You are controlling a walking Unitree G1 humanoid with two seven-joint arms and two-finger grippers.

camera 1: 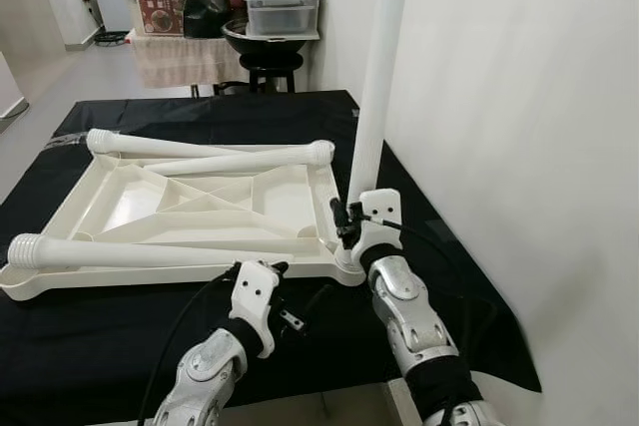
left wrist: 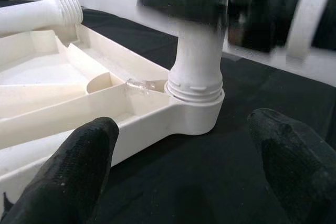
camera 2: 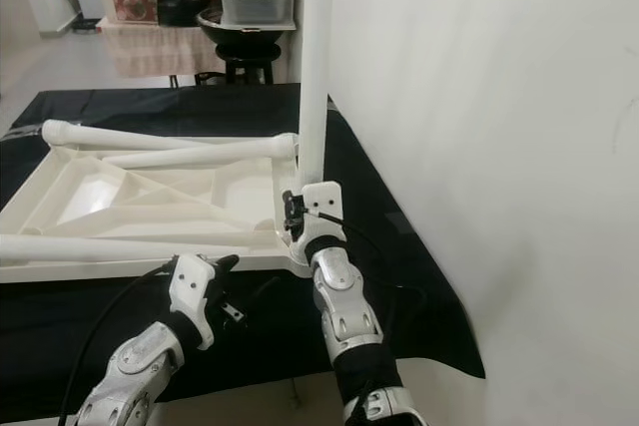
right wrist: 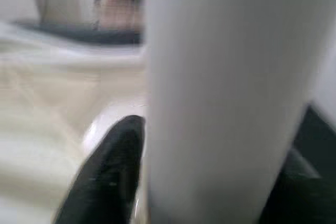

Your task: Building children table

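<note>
- Black cloth (camera 1: 120, 346) is spread over the work surface, with a white wall running along the 3 o'clock side and kitchen clutter stacked back at 12 o'clock.
- An upside-down white tabletop (camera 1: 190, 209) is laid flat on the cloth, ribs up. Three loose legs are resting across it: one along the near edge (camera 1: 150, 252), two toward the far edge.
- A fourth leg (camera 1: 375, 87) is stood upright in the corner socket (left wrist: 195, 109) at the tabletop's 4 o'clock corner. Threads can be seen above the collar, so it probably isn't screwed home yet.
- The right gripper (camera 1: 344, 223) is clamped around that upright leg low down, just above the socket.
- The left gripper (left wrist: 184, 171) is held open near the tabletop's near edge, fingers (left wrist: 79, 161) spread, nothing in them, pointed at the socket.
- Risk-wise: if the leg is turned while tilted, the threads could get crossed and jammed.
- The tabletop isn't pinned down, so it could be spun or dragged across the cloth by the twisting.
- Loose legs could be rolled off if the tabletop gets jolted.
</note>
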